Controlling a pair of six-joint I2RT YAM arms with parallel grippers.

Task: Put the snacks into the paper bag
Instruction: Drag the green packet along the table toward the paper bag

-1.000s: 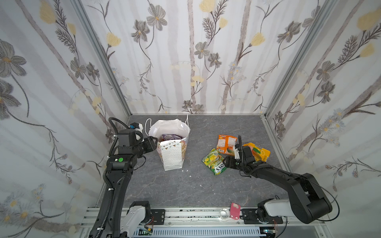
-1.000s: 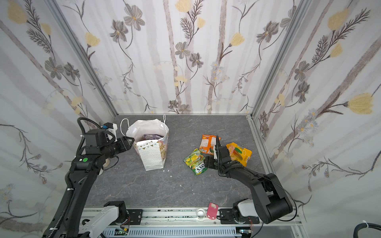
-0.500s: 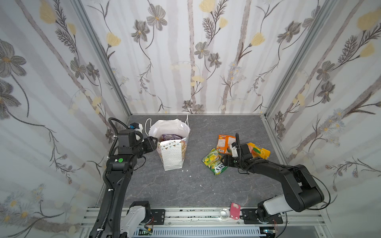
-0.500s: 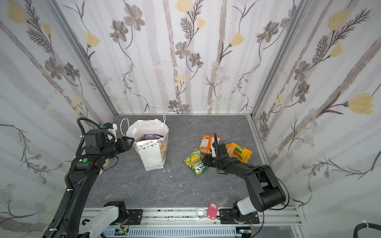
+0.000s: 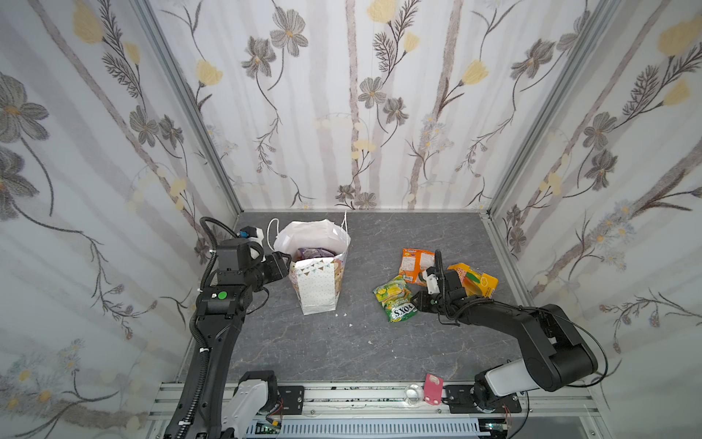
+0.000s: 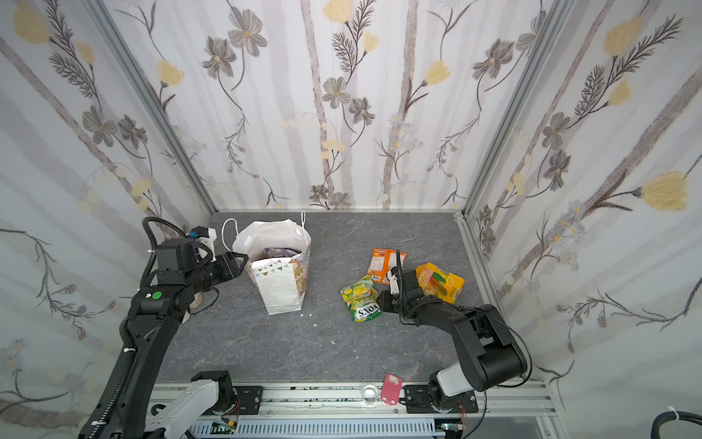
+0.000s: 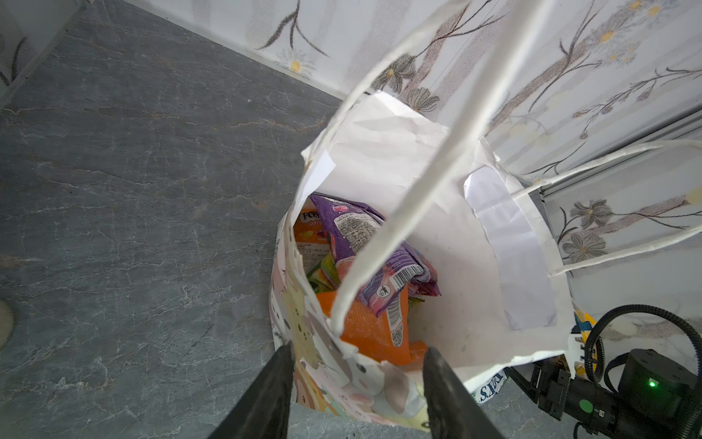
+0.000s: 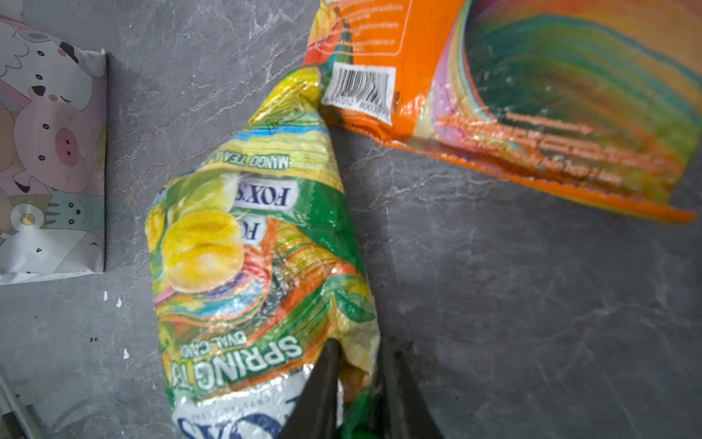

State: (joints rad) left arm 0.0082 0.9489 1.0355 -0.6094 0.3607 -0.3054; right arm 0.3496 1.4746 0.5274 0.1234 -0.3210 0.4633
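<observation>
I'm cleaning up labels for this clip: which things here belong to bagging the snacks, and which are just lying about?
Part of the job: paper bag; green-yellow FOX'S packet, pinched by the right gripper; orange packet; yellow-orange packet; purple packet inside the bag.
Just lying about: pink tag and clear round piece on the front rail; white crumbs.

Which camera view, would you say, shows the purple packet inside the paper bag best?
The left wrist view: it looks into the paper bag, showing the purple packet lying atop orange packets. Both top views catch only a sliver of it past the rim; the right wrist view shows none.
</observation>
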